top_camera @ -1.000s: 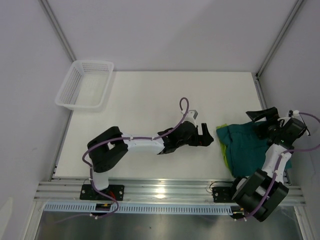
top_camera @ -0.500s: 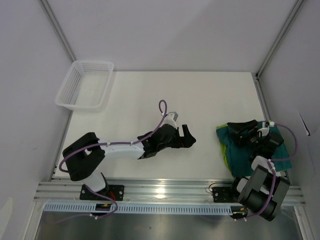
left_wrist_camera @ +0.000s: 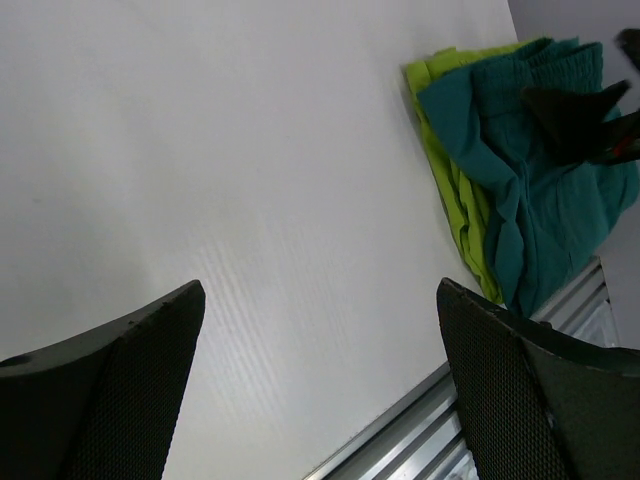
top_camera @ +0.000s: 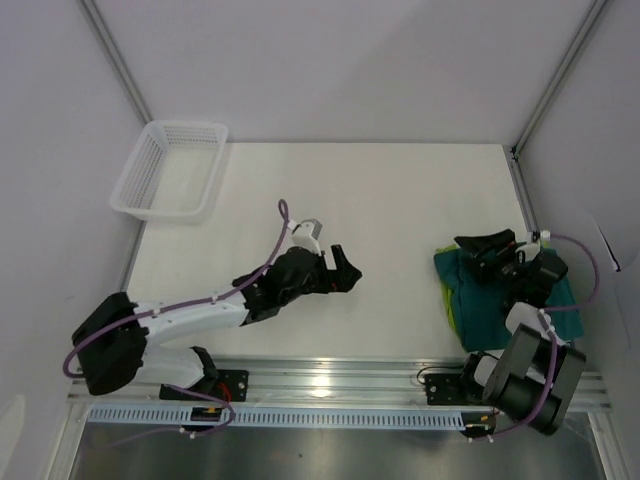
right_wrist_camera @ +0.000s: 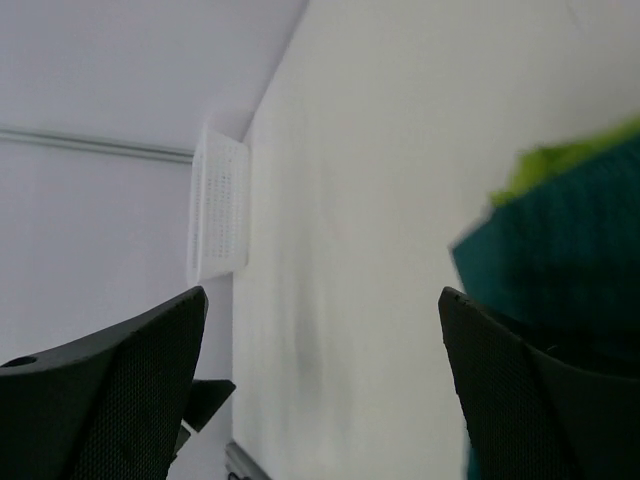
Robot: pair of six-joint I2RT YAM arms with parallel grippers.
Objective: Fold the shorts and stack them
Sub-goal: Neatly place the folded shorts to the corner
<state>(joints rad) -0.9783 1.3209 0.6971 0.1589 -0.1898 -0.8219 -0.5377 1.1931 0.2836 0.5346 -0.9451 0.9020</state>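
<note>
The dark teal shorts (top_camera: 500,305) lie folded on top of the lime green shorts (top_camera: 452,311) at the table's right front. Only a green strip shows along the left edge. Both also show in the left wrist view, teal (left_wrist_camera: 545,170) over green (left_wrist_camera: 455,190), and at the right of the right wrist view (right_wrist_camera: 570,240). My right gripper (top_camera: 478,254) is open and empty, low over the far edge of the teal shorts. My left gripper (top_camera: 345,273) is open and empty over bare table, well left of the stack.
A white mesh basket (top_camera: 170,168) stands at the far left corner of the table, also seen in the right wrist view (right_wrist_camera: 220,205). An aluminium rail (top_camera: 330,375) runs along the near edge. Frame posts and walls close in the right side.
My left arm has drawn back to the left, away from the stack, its gripper open throughout. My right gripper has swung in from the right and come down over the teal shorts.
</note>
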